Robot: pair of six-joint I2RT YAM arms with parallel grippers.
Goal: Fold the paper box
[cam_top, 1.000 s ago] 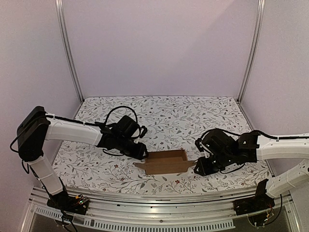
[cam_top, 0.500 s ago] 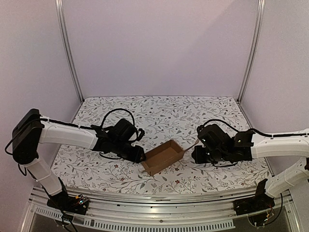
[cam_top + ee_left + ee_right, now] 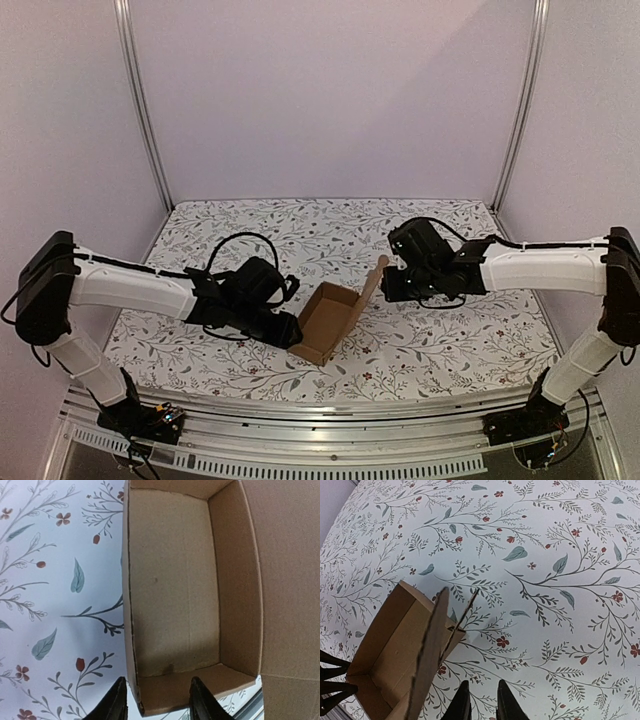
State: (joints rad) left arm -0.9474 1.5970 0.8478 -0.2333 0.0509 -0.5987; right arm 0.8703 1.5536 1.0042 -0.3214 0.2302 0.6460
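Flowery tablecloth (image 3: 450, 345) everywhere, lilac panels (image 3: 330, 100) behind. Starting at my left gripper (image 3: 157, 681): the jaws sit part-way apart, straddling the near corner of the paper box (image 3: 172, 580), with one finger outside the long side and the other over the end wall. Can't tell if it's truly pinching or just hooked there. Straight ahead of those fingers the box lies open-topped, sides already up.

My right gripper (image 3: 483, 682) is squeezed to a narrow slit with nothing in it. The tall flap (image 3: 431, 645) stands edge-on just to its left.

So I reckon we're mid lid-fold. Next the right needs to tip that flap over the opening and tuck it in, with the left bracing.

Versus a second ago, the box has swung round from lying crosswise, the flap has turned with it, and the right arm has reached farther out.
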